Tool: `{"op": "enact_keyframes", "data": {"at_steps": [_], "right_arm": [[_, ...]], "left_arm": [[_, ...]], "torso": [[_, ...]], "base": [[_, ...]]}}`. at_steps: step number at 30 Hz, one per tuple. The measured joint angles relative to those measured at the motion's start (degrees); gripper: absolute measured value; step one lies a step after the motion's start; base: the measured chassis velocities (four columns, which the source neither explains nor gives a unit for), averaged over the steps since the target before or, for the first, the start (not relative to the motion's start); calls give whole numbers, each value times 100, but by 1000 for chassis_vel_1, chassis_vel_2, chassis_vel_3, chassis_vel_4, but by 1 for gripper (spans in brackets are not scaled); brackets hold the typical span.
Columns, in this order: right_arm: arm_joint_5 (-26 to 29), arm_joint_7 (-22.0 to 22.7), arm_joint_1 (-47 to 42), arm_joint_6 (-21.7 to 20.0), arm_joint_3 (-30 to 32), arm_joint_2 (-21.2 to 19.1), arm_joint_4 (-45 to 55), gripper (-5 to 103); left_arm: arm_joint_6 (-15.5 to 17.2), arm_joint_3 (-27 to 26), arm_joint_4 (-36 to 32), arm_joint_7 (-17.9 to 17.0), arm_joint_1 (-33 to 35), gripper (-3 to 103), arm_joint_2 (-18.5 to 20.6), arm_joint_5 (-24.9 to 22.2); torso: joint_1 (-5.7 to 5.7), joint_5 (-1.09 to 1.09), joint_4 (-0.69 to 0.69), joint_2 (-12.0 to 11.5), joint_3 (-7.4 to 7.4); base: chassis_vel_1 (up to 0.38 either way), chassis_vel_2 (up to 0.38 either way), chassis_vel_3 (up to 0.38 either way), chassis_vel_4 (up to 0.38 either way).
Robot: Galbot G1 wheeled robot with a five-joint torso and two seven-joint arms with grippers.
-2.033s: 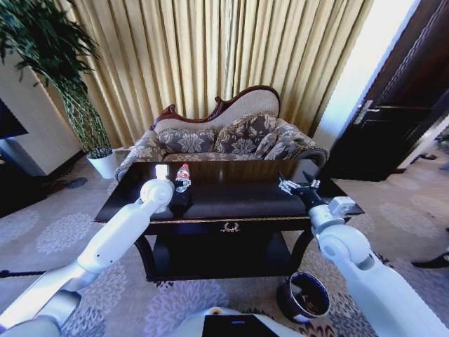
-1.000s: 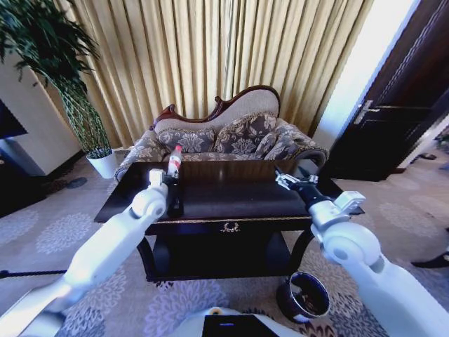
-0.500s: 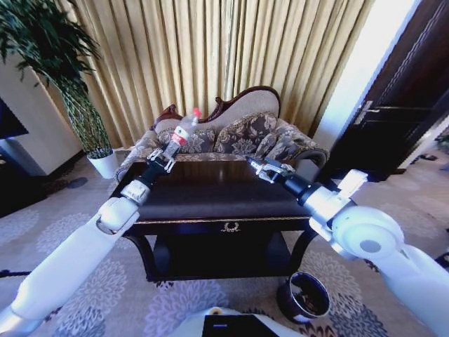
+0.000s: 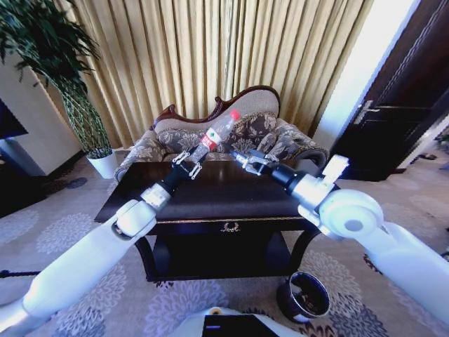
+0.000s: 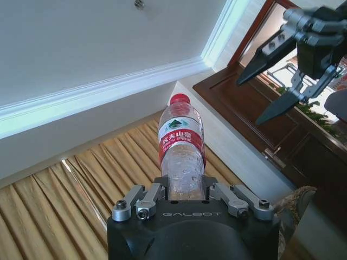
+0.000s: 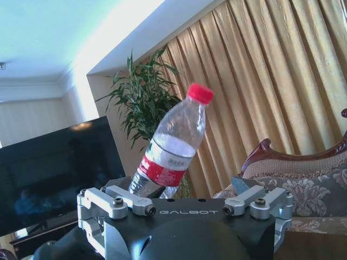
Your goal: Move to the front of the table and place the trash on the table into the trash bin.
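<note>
The left pincer (image 4: pixel 188 163) is raised above the far part of the dark tabletop (image 4: pixel 210 199), left of its centre, with its fingers closed around the lower end of the clear plastic bottle (image 4: pixel 216 135). The bottle juts out beyond the fingertips and leans up and to the right, its red cap at the top and its red-and-white label just below the shoulder. In the left wrist view the bottle (image 5: pixel 182 152) stands straight out from between the two fingers, gripped at its base.

The right pincer (image 4: pixel 245 159) is held above the far middle of the tabletop, just to the right of the bottle and a little lower than its cap, pointing left toward it. Its fingers are spread apart and hold nothing; in the left wrist view the right pincer (image 5: pixel 277 77) shows with its two dark fingertips apart, clear of the bottle.

The trash bin (image 4: pixel 303 297) stands on the carpet at the near right corner of the table, well below and apart from both pincers.
</note>
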Motion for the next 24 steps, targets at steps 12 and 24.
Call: {"op": "enact_keyframes", "data": {"at_steps": [12, 24], "right_arm": [[-6, 5, 1575, 3, -1080, 500, -1023, 100], [-25, 19, 2108, 9, -1536, 756, -1220, 100]], "left_arm": [[169, 161, -198, -39, -219, 29, 199, -306], [205, 409, -290, 27, -362, 29, 221, -362]], "torso": [[0, -1, 2, 0, 0], [-1, -1, 0, 0, 0]], "base": [[0, 0, 0, 0], [0, 0, 0, 0]]}}
